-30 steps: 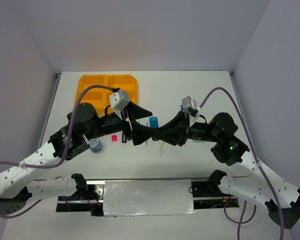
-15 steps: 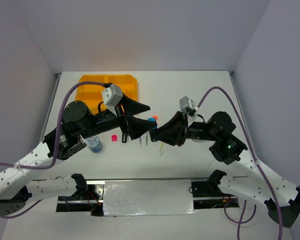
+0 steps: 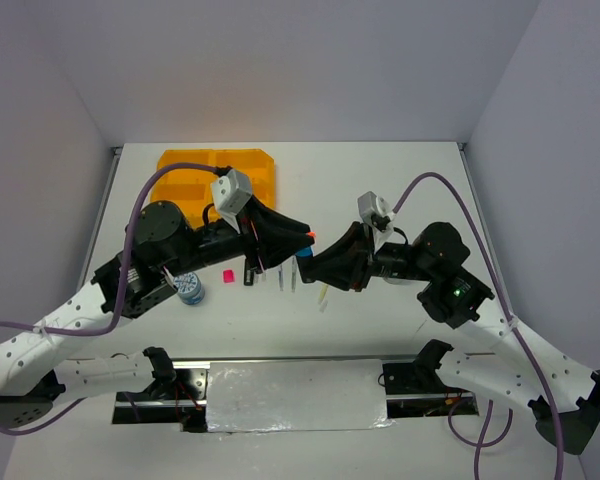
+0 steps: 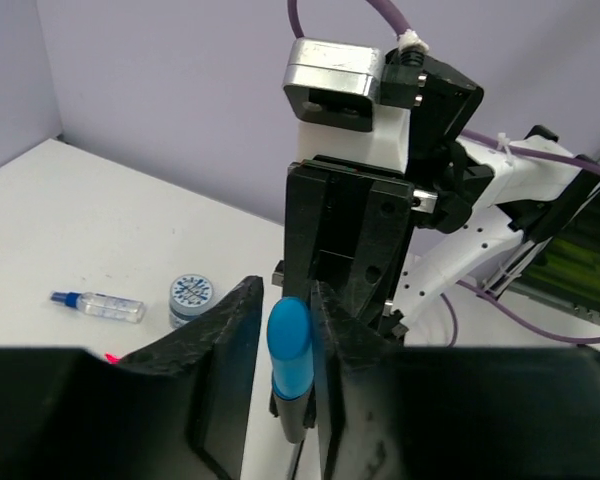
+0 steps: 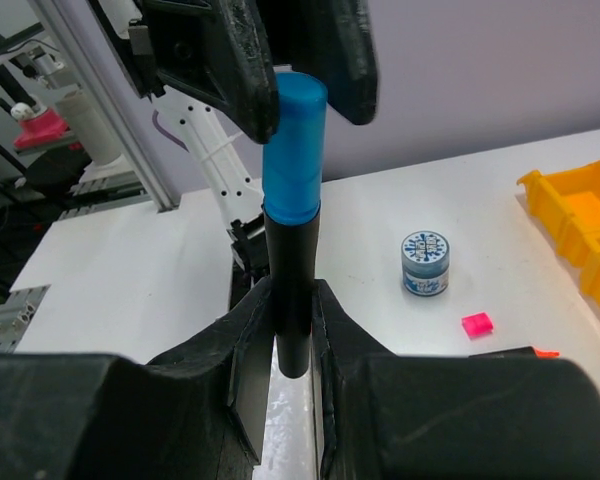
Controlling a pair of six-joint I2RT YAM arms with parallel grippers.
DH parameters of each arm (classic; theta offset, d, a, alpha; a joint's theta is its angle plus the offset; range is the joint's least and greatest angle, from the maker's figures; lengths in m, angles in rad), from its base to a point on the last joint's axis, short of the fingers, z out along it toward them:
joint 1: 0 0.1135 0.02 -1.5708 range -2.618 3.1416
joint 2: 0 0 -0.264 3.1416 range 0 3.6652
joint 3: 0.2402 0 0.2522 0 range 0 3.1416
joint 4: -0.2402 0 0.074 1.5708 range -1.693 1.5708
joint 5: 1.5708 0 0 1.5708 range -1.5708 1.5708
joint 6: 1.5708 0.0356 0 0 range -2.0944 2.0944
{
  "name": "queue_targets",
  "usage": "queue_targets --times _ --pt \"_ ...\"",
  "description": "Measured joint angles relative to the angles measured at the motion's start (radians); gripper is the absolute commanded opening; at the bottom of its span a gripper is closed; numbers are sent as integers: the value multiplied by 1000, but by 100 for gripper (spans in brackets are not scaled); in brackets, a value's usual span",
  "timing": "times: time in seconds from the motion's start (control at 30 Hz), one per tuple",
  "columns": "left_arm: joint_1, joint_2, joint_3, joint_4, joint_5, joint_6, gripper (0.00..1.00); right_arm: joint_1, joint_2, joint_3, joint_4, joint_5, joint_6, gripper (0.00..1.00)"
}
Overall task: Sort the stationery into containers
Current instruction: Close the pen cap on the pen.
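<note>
Handover, I judge: my right gripper (image 5: 292,300) pinches the marker (image 5: 290,240) barrel; my left gripper (image 4: 287,300) straddles its cap (image 4: 288,338), grip unclear. Next: left clamps, right lets go.

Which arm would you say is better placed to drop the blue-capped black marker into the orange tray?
Left: the left gripper is closing on the blue-capped black marker, and the orange plastic tray lies nearer it.

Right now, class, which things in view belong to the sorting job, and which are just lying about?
Job: blue-capped marker, yellow tray, grey-blue roll, pink square, small clear bottle.
Just there: purple cable, silver panel at the near edge.
</note>
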Motion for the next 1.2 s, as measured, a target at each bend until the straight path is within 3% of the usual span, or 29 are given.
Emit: queue_targets --times 0.13,0.17,0.6,1.2 --pt "0 -3 -21 31 21 -3 12 0 0 0 -2 19 18 0" --pt "0 -5 -30 45 22 -2 0 0 0 0 -3 26 23 0" --pt "9 -97 -221 254 64 -29 0 2 33 17 0 -41 50 0" --pt "16 -103 -251 442 118 -103 0 -19 123 206 -100 -171 10 0"
